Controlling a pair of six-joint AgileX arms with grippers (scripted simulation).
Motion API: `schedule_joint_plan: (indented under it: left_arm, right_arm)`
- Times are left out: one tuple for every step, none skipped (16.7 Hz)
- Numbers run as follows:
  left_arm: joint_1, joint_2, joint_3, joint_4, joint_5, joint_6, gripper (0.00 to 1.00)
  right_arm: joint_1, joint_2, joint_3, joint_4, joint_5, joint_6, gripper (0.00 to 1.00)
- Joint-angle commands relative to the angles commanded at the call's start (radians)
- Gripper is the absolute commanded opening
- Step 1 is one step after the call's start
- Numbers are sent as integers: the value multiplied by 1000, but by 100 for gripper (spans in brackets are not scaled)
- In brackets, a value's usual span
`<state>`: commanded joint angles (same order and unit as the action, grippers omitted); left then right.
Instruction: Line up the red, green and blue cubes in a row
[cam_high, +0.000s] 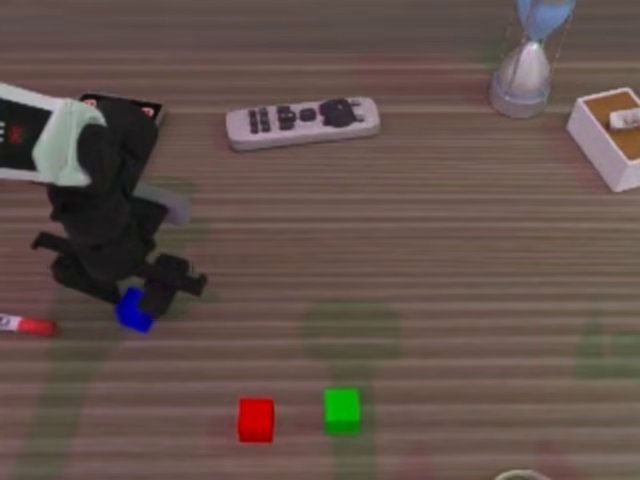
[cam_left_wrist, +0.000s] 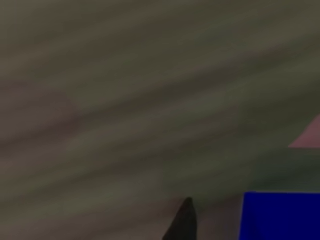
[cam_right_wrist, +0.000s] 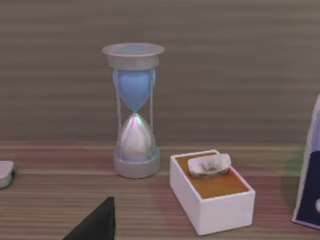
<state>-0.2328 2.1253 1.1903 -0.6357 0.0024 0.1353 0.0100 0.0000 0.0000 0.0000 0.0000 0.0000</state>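
So the left hand (cam_high: 150, 305) is down at the blue cube (cam_high: 133, 311) over on the left side of the table (cam_high: 450, 250), and the red cube (cam_high: 256, 419) and green cube (cam_high: 342, 411) already sit side by side near the front edge, well apart from the blue one. Looks like the blue-cube pickup step, though I honestly can't tell if its fingers are apart or clamped on it yet. Next move, I'd guess: get a firm grip, lift, and set it down in line with those two; the right arm isn't in the top view, its camera just faces the hourglass (cam_right_wrist: 134, 120).
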Motion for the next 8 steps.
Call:
schedule_joint_plan:
  left_arm:
    - [0,0,0,0,0,0,0]
    - [0,0,0,0,0,0,0]
    - [0,0,0,0,0,0,0]
    - [0,0,0,0,0,0,0]
    - [0,0,0,0,0,0,0]
    - [0,0,0,0,0,0,0]
    - [0,0,0,0,0,0,0]
    - [-1,-50,19,-23,6,-3,0]
  right_arm:
    - [0,0,0,0,0,0,100]
    - [0,0,0,0,0,0,100]
    - [0,0,0,0,0,0,100]
    - [0,0,0,0,0,0,100]
    - [0,0,0,0,0,0,100]
    - [0,0,0,0,0,0,100]
    - [0,0,0,0,0,0,100]
    - [0,0,0,0,0,0,100]
